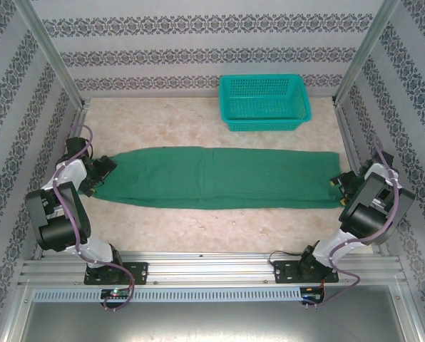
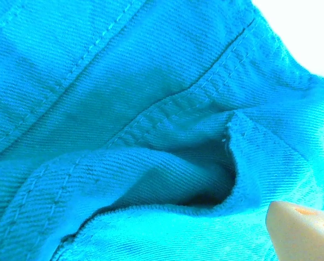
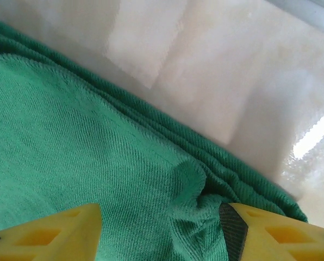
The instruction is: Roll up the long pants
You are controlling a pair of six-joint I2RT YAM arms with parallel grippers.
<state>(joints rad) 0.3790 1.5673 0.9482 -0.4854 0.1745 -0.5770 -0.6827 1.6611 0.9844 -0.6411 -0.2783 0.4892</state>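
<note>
At the table's [image 1: 198, 231] 9 o'clock, the left gripper [image 1: 102, 176] sits at the tapering end of the long pants [image 1: 219, 177], its claw spread wide and gripping nothing, one pale fingertip [image 2: 300, 232] close over seamed cloth. The pants lie flat across the middle from 9 to 3 o'clock, with a teal basket [image 1: 264, 101] at 1 o'clock. At 3 o'clock the right gripper [image 1: 339, 184] has its yellow fingers [image 3: 69, 228] parted over the puckered cloth edge, clamping nothing.
</note>
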